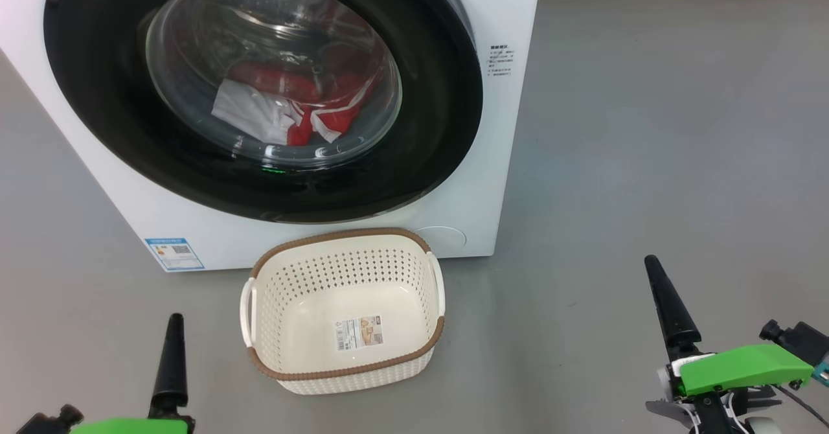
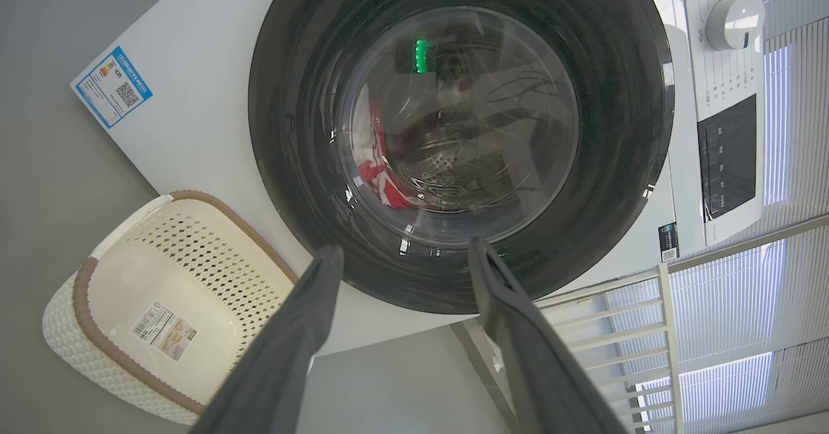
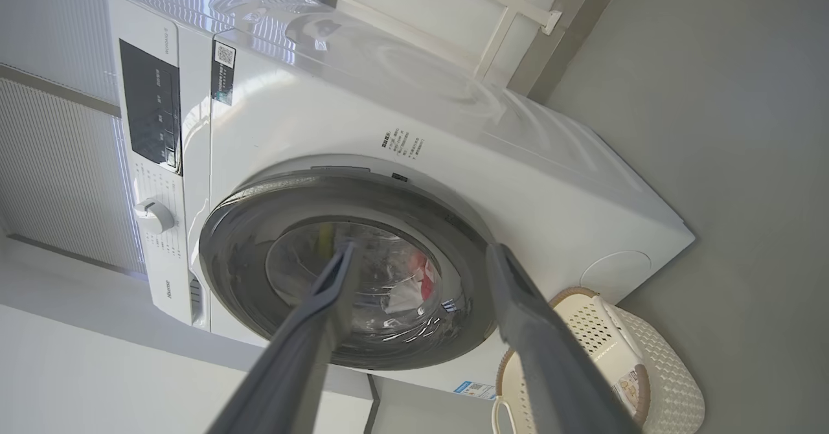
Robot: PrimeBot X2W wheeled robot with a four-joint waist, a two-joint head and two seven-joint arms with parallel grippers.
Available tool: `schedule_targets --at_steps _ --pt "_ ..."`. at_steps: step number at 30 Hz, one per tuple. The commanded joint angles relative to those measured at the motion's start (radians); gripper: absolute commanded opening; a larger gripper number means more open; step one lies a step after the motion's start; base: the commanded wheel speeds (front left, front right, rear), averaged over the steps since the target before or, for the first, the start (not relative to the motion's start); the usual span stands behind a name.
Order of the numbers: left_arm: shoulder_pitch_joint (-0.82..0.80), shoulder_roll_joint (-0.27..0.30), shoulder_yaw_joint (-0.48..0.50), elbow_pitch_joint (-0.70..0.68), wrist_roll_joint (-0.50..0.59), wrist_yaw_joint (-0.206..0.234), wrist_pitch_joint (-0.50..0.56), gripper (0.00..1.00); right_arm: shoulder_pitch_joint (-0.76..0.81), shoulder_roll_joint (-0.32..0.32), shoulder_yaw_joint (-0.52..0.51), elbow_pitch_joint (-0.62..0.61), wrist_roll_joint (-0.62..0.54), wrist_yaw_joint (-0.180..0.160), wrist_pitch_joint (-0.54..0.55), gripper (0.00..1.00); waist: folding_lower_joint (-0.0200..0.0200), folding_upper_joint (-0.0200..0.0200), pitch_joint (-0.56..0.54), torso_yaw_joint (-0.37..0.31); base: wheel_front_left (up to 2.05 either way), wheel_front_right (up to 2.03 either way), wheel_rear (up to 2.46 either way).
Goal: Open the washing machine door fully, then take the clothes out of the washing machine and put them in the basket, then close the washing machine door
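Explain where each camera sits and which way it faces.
Head view: on the head, looking down at washing machine door and basket; left gripper, right gripper at lower corners.
Left wrist view: left wrist, faces the door; own fingers show.
Right wrist view: right wrist, faces the door obliquely; own fingers show.
Shared by all: door, red clothes, basket.

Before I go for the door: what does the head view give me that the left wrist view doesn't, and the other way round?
Head view adds: the right gripper low at the right, and the round flap at the lower corner of the washing machine.
Left wrist view adds: the dial, the dark control panel and the window blinds.
Both: the washing machine door, the clothes behind its glass, the basket empty, the blue label sticker.
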Motion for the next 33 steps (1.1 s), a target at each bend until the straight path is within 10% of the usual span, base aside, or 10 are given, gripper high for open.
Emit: schedule_targets --at_steps 1,33 --pt "-0.049 0.016 0.009 -0.036 0.032 -0.006 -0.013 1.0 -0.06 -0.018 0.02 -0.035 -0.032 0.001 -0.012 1.0 -0.0001 0.0 0.0 0.0 0.0 0.0 0.0" --pt "-0.047 0.015 -0.009 -0.06 0.586 -0.009 -0.105 1.0 -0.089 -0.056 0.097 -0.031 -0.583 0.001 -0.103 1.0 -0.0001 0.0 -0.013 0.006 0.0 0.0 0.0"
